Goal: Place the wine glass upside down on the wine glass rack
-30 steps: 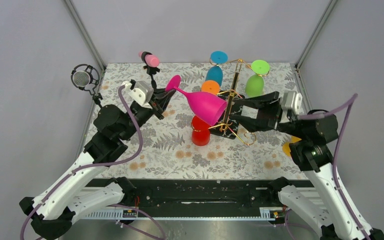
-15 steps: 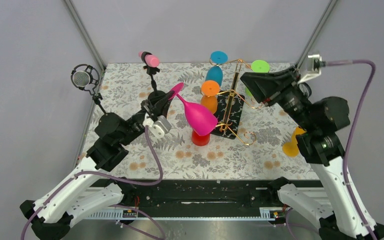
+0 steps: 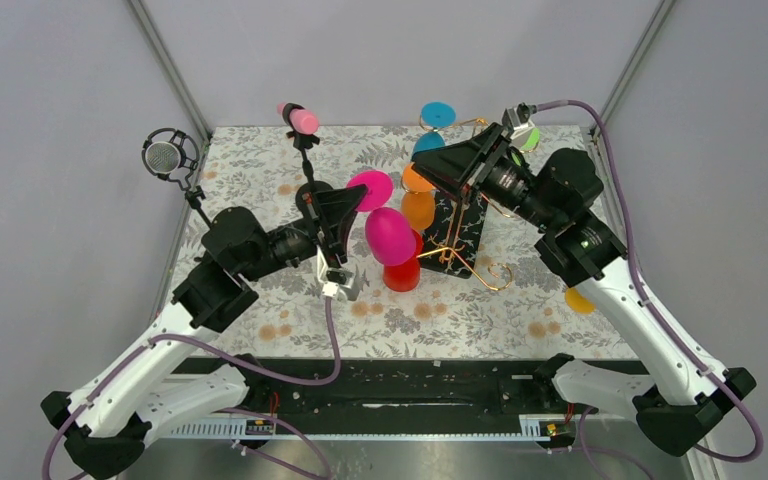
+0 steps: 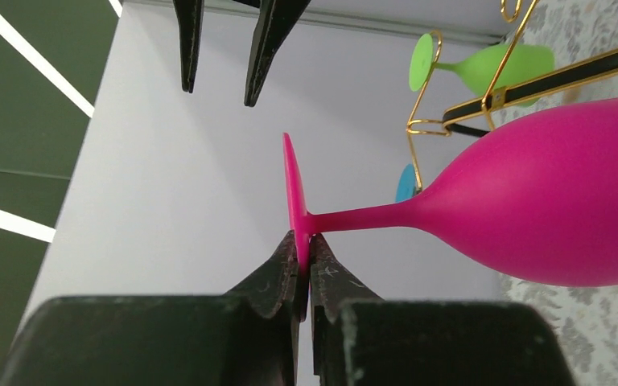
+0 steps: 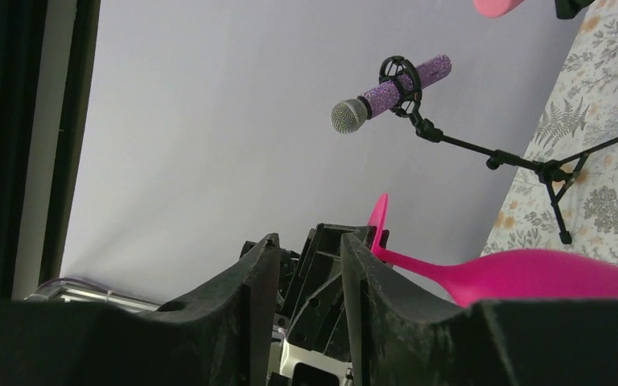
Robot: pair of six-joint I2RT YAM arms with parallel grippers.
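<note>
- The left gripper [image 4: 303,256] is closed tight. Its two black fingers [image 4: 267,280] pinch the rim of the foot of the wine glass [image 4: 547,201], with only the thin magenta disc between them.
- From that pinch the stem runs down, square to the fingers, and widens into the bowl. The bowl points toward the floral table [image 3: 260,180], so the glass hangs in the air foot up and bowl down.
- Right under the bowl, just past the fingertips, stands a red glass [image 3: 401,275]. Whether the two touch cannot be told.
- Just beyond the bowl, on the side away from the left gripper, is the wine glass rack [image 3: 465,222]. Its gold wire arms curl off a central post, and its black base sits on the table. The held glass hangs beside the rack, on the gripper's side of the post.
- An orange glass [image 3: 419,205] is foot up close against the rack, between the two grippers.
- The right gripper [image 4: 219,90] points at the left one from across the foot. Its jaws are partly open with nothing between them, and its tips are clear of the magenta disc.
- Farther out past the rack are a green glass [image 4: 495,64], its foot at a gold loop, and a blue glass [image 3: 437,114].
- Well behind the left gripper's wrist are a pink-headed microphone [image 3: 300,118] and a grey microphone [image 3: 165,156], each on a stand.
</note>
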